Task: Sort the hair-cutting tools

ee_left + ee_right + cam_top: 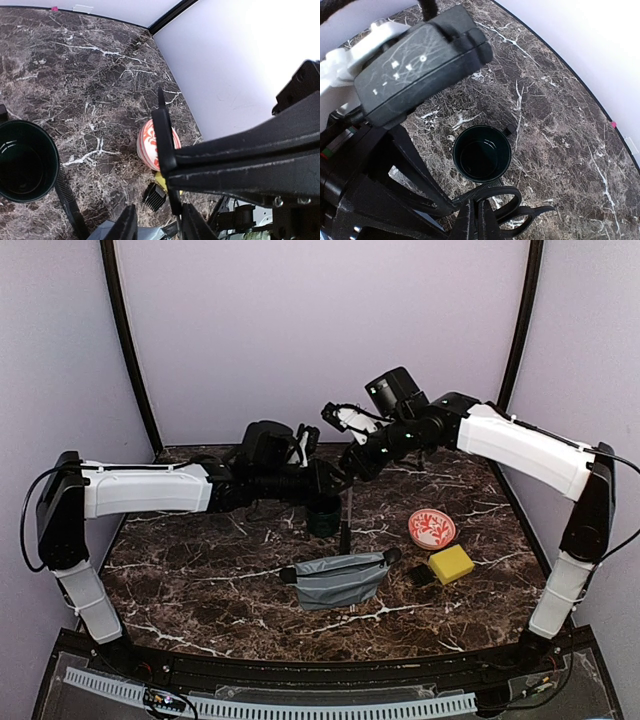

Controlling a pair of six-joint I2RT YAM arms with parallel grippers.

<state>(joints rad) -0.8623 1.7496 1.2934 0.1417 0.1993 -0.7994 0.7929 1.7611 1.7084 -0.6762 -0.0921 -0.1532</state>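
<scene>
My right gripper (477,209) is shut on a pair of black-handled scissors (522,210), whose finger loops stick out to the right just above the dark green cup (482,152). In the left wrist view the scissors (164,135) show as a dark upright bar. Its lower end hangs between the spread fingers of my left gripper (159,214), close to the right finger (192,225). Both grippers (318,480) (350,462) meet above the cup (322,520). A long black comb (70,200) lies on the table beside the cup, also in the top view (345,525).
A grey pouch (335,580) lies near the table's middle front. To the right are the red-and-white plate (432,528), a yellow sponge (450,563) and a small black ribbed piece (420,575). The table (200,590) is dark marble, walled on three sides.
</scene>
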